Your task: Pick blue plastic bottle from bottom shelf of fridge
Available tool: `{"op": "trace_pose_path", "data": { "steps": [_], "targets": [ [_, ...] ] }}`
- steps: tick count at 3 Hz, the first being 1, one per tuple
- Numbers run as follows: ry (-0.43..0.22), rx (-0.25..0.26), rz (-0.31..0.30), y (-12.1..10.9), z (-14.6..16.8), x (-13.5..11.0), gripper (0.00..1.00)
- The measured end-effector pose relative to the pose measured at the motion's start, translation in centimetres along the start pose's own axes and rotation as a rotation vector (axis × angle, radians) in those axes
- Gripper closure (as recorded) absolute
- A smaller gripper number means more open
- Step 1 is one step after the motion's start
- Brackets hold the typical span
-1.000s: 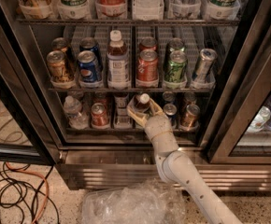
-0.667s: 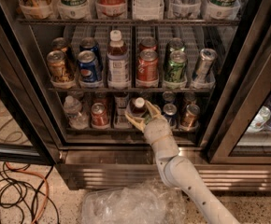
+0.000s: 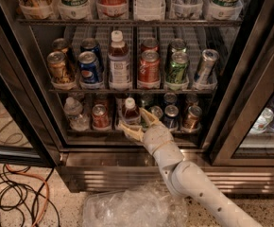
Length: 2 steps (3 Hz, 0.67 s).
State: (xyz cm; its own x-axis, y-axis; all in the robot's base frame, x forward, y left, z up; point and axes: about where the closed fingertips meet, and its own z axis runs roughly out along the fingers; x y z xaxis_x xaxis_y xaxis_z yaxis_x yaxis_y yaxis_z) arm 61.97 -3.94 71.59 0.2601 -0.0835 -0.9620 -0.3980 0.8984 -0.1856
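The blue plastic bottle [image 3: 130, 109], slim with a white cap and dark neck, stands on the bottom shelf [image 3: 87, 130] of the fridge [image 3: 113, 173], between a red can [image 3: 100, 116] and a silver-topped can [image 3: 156, 111]. My gripper [image 3: 133, 118] reaches in from the lower right on a white arm. One finger lies low on the bottle's left and the other higher on its right, so the bottle sits between them, gripped at its lower body. The bottle's base is hidden by the gripper.
A clear water bottle [image 3: 74, 113] stands at the shelf's left, and more cans [image 3: 192, 117] at its right. The rack above holds cans and a bigger white-capped bottle [image 3: 119, 60]. A crumpled plastic sheet [image 3: 127, 207] and cables [image 3: 14, 197] lie on the floor. A glass door [image 3: 264, 108] is at the right.
My gripper and the bottle's white cap have moved left together along the bottom shelf. The cans around them have stayed in place.
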Motion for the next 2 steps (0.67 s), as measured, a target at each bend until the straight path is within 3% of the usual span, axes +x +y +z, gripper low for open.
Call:
{"op": "trace_pose_path", "data": {
  "steps": [1, 2],
  "targets": [
    [0.089, -0.049, 0.137, -1.6, 0.2, -0.8, 1.00],
    [0.201, -0.052, 0.273, -5.8, 0.8, -0.5, 1.00]
  ]
}}
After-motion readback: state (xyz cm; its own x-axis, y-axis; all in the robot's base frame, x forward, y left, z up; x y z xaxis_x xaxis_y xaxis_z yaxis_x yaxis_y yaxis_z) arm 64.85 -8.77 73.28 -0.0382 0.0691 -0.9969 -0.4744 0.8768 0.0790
